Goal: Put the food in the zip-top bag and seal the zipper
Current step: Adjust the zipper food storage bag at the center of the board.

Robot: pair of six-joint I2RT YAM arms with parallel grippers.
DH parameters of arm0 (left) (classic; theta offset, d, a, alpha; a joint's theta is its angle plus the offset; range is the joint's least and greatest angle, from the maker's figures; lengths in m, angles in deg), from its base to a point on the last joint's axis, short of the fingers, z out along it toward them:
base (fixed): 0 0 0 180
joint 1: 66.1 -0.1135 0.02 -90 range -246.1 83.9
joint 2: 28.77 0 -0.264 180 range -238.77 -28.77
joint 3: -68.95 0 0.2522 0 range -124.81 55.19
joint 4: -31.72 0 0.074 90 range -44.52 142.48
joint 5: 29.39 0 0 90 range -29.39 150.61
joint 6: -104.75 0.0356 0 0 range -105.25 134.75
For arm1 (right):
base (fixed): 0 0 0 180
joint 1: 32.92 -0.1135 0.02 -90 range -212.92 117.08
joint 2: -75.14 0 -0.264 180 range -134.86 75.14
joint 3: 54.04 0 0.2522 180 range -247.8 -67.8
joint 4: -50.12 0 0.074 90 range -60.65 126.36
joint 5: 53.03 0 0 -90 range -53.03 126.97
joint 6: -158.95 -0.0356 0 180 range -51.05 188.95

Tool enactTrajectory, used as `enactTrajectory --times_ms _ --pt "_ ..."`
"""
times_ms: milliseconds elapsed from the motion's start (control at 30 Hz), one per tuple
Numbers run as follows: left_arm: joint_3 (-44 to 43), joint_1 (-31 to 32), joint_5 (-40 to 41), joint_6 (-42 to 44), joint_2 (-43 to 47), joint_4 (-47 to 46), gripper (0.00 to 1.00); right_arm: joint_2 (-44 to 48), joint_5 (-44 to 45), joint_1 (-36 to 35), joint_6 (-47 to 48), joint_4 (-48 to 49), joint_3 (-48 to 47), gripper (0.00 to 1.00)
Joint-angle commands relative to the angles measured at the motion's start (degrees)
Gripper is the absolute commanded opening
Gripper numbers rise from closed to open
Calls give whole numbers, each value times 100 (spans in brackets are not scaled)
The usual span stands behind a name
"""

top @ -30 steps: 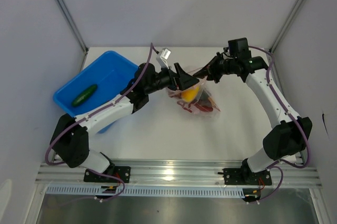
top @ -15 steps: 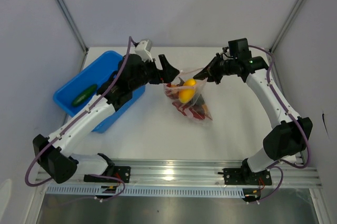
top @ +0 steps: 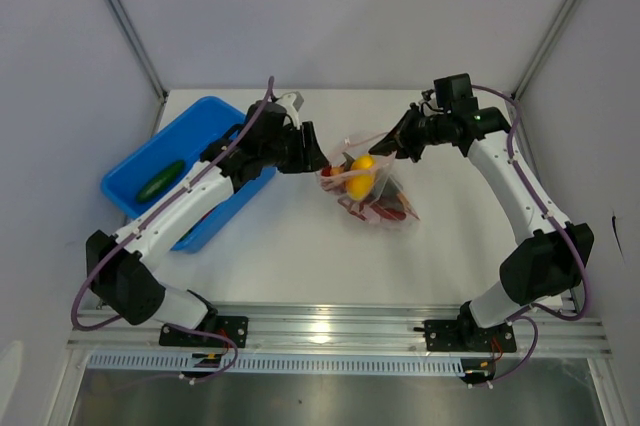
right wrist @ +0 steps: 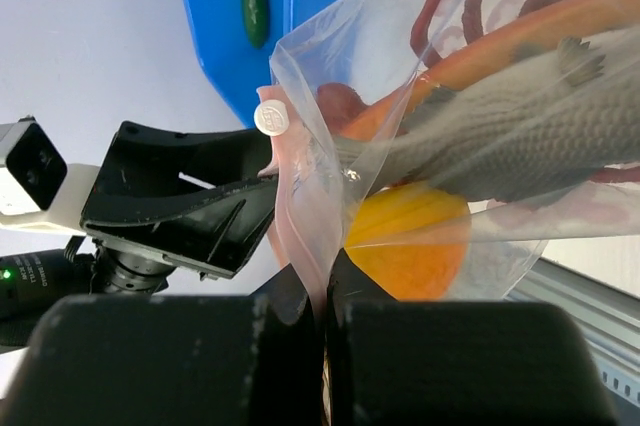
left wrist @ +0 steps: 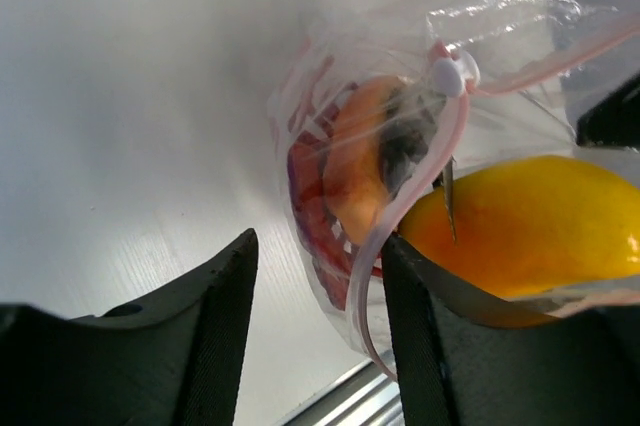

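Observation:
The zip-top bag (top: pixel 372 194) lies mid-table, its mouth lifted. It holds red chillies, an orange piece, a grey fish (right wrist: pixel 520 136) and a yellow piece (top: pixel 362 164). My right gripper (top: pixel 388 143) is shut on the pink zipper (right wrist: pixel 300 206) at the mouth's right end; in the right wrist view this gripper (right wrist: pixel 325 296) pinches the strip. My left gripper (top: pixel 318 158) is open at the mouth's left end. In the left wrist view this gripper (left wrist: pixel 318 326) has the pink strip (left wrist: pixel 375 256) hanging between its jaws, close to the right finger (left wrist: pixel 425 336). The white slider (left wrist: pixel 452 73) sits on the zipper.
A blue plastic bin (top: pixel 215 106) stands at the back left with one long green vegetable (top: pixel 160 179) in it. White walls with metal corner posts close in the table on three sides. A metal rail runs along the near edge.
My left gripper drew back left from the bag's mouth, then came down again to its left end. The bag shifted a little. My right gripper kept its hold.

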Motion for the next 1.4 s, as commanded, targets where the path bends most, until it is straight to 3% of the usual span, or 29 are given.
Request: enactTrajectory --times_ms 0,67,167,233,267,333,467,667,833,933,1100,1267,1367 --pt "-110 1 -747 242 135 -127 54 330 -179 34 97 90 -156 0" --pt "-14 19 -993 259 162 -337 51 321 -144 43 141 55 -148 0" --pt "-92 19 -1423 251 49 -312 39 312 -48 43 255 29 -130 0" --pt "-197 27 -1862 268 -171 -268 26 286 93 43 448 -67 -130 0" --pt "-250 19 -2055 294 -241 -320 11 268 163 43 545 -120 -130 0" --pt "-382 36 -2616 268 -347 -522 1 251 417 52 860 -295 -130 0" --pt "-575 115 -3286 23 -312 -1260 1 233 979 43 1510 -603 -182 0" --pt "-1365 220 -4078 -795 -532 -2034 0 75 2227 -421 2566 -1166 -1482 0" --pt "-1569 282 -3975 -1094 -690 -1939 1 21 2229 -721 2726 -957 -1810 0" --pt "-1665 239 -3113 -910 -892 -676 0 110 2167 -704 2568 -622 -1178 0" --pt "-1552 28 -3279 -708 -1428 468 0 -39 2676 -669 2743 -1033 -728 0" --pt "-1191 -17 -3533 -672 -867 -372 0 39 3125 -581 3024 -1412 -1315 0" --pt "-1235 -17 -3534 -821 -498 -759 1 -57 3143 -555 3016 -1965 -2228 0"
